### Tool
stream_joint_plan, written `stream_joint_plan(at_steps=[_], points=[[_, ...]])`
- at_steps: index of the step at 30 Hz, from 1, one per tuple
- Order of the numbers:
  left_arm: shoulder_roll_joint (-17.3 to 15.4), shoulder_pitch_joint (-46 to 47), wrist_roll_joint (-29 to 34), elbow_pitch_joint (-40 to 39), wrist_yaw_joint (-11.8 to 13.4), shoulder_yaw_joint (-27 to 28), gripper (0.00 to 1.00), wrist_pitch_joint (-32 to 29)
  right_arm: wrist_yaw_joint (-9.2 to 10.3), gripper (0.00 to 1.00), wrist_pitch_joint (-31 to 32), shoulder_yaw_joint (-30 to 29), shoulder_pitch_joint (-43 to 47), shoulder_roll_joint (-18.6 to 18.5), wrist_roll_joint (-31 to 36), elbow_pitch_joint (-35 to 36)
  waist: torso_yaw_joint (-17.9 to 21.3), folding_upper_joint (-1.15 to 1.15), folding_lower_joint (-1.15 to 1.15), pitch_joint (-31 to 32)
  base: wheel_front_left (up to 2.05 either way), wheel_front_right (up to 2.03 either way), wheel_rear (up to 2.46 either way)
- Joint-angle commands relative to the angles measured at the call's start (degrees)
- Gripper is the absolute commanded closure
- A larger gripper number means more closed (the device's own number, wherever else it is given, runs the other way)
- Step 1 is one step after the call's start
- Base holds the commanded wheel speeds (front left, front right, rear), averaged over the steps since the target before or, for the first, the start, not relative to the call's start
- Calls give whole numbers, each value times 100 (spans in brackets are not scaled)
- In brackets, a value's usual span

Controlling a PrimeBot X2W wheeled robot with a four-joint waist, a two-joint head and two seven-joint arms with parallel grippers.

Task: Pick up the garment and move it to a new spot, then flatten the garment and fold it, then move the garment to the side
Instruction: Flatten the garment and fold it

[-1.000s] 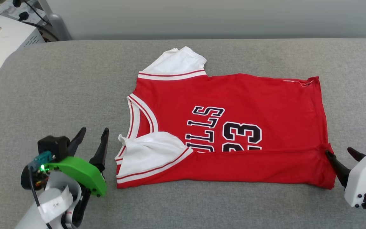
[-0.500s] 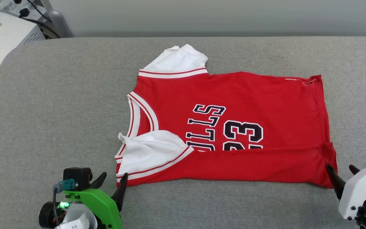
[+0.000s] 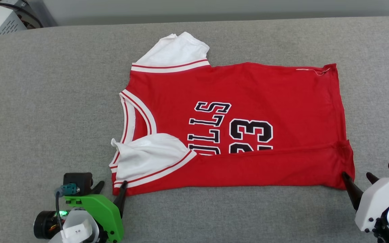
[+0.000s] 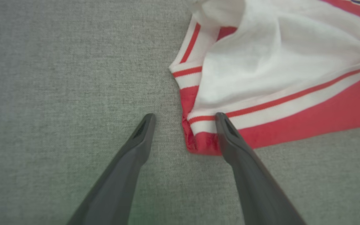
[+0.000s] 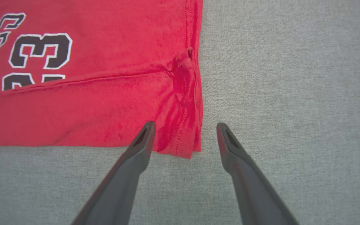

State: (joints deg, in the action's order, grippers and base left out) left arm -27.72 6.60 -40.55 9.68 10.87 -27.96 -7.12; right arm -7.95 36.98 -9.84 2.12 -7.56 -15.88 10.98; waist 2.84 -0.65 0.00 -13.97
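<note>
Position: the garment (image 3: 235, 125) lies flat on the grey cushion (image 3: 46, 101), roughly central. Its long axis runs across the robot's front, collar toward the robot's left and hem toward its right. The near long edge is already turned up over the front in a lengthwise fold that covers the lower part of the lettering. The near white sleeve (image 3: 150, 153) rests on top of the body. The far sleeve (image 3: 176, 50) sticks out beyond the far edge.

Left gripper (image 3: 111, 185): jaws spread wide, holding nothing. In the left wrist view the near collar-end corner sits between the fingers, with one finger over the striped trim and the other over bare cushion.

Right gripper (image 3: 356, 176): jaws likewise spread wide and empty. In the right wrist view it straddles the near hem corner (image 5: 180, 147), where the cloth is bunched and creased.

Assessment: the deciding relation is that each near corner lies just ahead of its own gripper, with the cloth stretching away from the robot beyond them. Each arm is nearer its own end. Closing on both corners looks the likely next step. Whether the fingertips touch the cloth cannot be told.
</note>
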Motion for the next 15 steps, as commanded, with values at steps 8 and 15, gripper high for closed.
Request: stream_joint_plan(at_steps=[8,15], points=[[19,-24,-91,422,-211,-364,100,-612,46,0,-112,3,-135,-70,20,-97,54,65,0,-112,0,0,0],[139,-36,-145,317,-278,-380,100,-443,46,0,-94,-24,-126,-224,212,-192,-147,65,0,130,0,0,0]])
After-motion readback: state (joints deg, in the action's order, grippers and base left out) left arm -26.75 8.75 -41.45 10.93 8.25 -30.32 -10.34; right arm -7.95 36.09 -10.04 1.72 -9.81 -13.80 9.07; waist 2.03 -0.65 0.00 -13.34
